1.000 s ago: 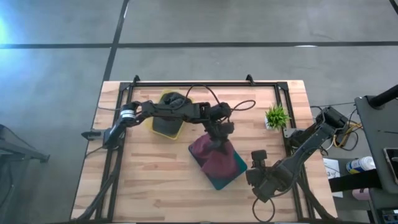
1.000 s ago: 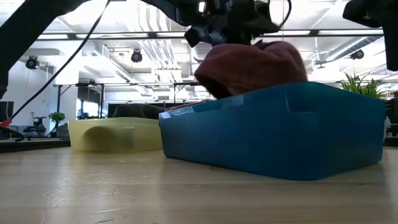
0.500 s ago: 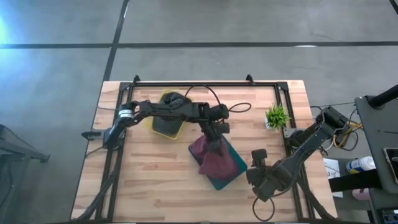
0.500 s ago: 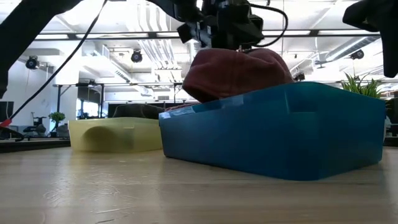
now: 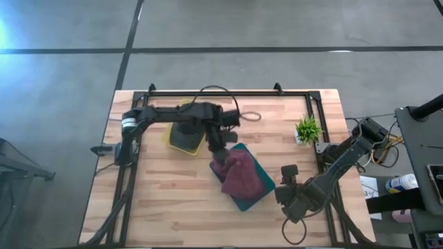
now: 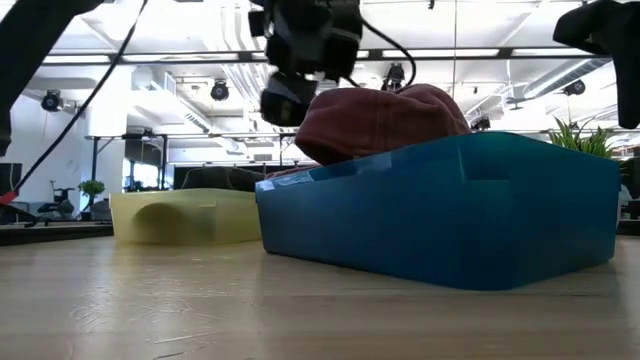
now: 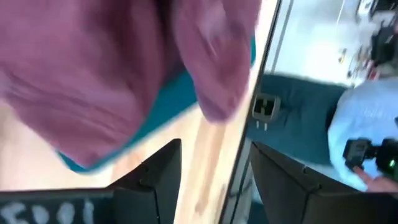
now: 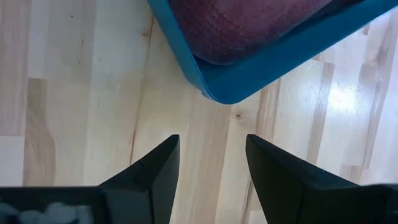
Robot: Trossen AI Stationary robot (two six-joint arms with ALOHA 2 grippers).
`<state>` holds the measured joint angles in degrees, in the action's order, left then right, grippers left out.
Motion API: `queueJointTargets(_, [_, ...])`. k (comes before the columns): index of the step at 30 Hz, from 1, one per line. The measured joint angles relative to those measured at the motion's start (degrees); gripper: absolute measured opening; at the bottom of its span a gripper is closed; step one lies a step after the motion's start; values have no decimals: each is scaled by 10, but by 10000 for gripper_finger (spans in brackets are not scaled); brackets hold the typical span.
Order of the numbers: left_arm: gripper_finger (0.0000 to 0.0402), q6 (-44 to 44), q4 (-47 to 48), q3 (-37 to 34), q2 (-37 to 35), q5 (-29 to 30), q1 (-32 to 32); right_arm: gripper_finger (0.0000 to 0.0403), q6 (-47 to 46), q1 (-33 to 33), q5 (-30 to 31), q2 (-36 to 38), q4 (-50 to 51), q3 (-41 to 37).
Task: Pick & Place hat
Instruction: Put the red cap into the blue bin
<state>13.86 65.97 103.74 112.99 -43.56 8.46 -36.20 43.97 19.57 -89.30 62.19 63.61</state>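
Note:
A maroon hat lies in a blue bin near the table's middle. Its crown bulges above the bin's rim. My left gripper hovers open just off the bin's far-left corner, above the hat's level, with nothing between its fingers. In the left wrist view the hat and the bin lie ahead of it. My right gripper waits open beside the bin's near-right side, over the bare wood at the bin's corner.
A yellow bin holding something dark stands at the far left of the blue bin, under the left arm. A small potted plant stands at the far right. A black frame runs along the table's edges. A person's light sleeve shows beyond the table.
My left gripper has let go of the hat, drawn away toward the table's left and far side and rolled. The hat, at first drawn up under the fingers, has sunk and settled lower in the blue bin.

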Motion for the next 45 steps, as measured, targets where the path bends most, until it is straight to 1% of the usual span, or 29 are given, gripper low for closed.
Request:
queueJointTargets(3, [183,-2,24,-6,-6,1,-41,178,0,0,1,0,0,-2])
queueJointTargets(6, [183,-2,4,-18,-7,10,-89,178,0,0,4,0,0,-4])
queueJointTargets(8, [183,-2,-32,-33,-5,46,-119,178,0,0,13,0,-1,-5])
queueJointTargets(10, [183,7,-71,-48,-2,94,-139,178,0,-1,16,0,-1,-5])
queueJointTargets(12, [183,29,-117,-66,-2,129,-149,178,0,-2,16,0,-1,-5])
queueJointTargets(15, [183,72,-183,-89,-2,145,-146,178,0,-2,16,0,-2,-5])
queueJointTargets(18, [183,94,-239,-119,-2,161,-142,178,-1,-2,16,0,-4,-5])
queueJointTargets(21, [183,108,-259,-144,-2,213,-138,178,-2,-2,14,0,-6,-5])
queueJointTargets(24, [183,127,-259,-161,-2,276,-132,178,-3,-2,14,0,-7,-5])
queueJointTargets(28, [183,133,-257,-170,-2,318,-123,178,-5,-2,14,0,-9,-5])
queueJointTargets(31, [183,132,-259,-178,-2,364,-122,178,-9,-1,14,0,-10,-5])
queueJointTargets(34, [183,132,-250,-179,-2,375,-122,178,-16,-1,14,0,-11,-5])
queueJointTargets(37, [183,133,-215,-170,-7,377,-122,178,-31,-6,17,2,-16,0])
queueJointTargets(39, [183,141,-202,-166,-20,384,-125,178,-47,-16,30,11,-18,0])
queueJointTargets(42, [183,152,-197,-164,-54,413,-134,177,-63,-47,72,39,-21,-6])
queueJointTargets(44, [183,158,-192,-165,-81,450,-141,174,-63,-74,103,67,-38,-13])
queueJointTargets(45, [183,163,-193,-168,-94,479,-145,172,-56,-92,112,83,-57,-18])
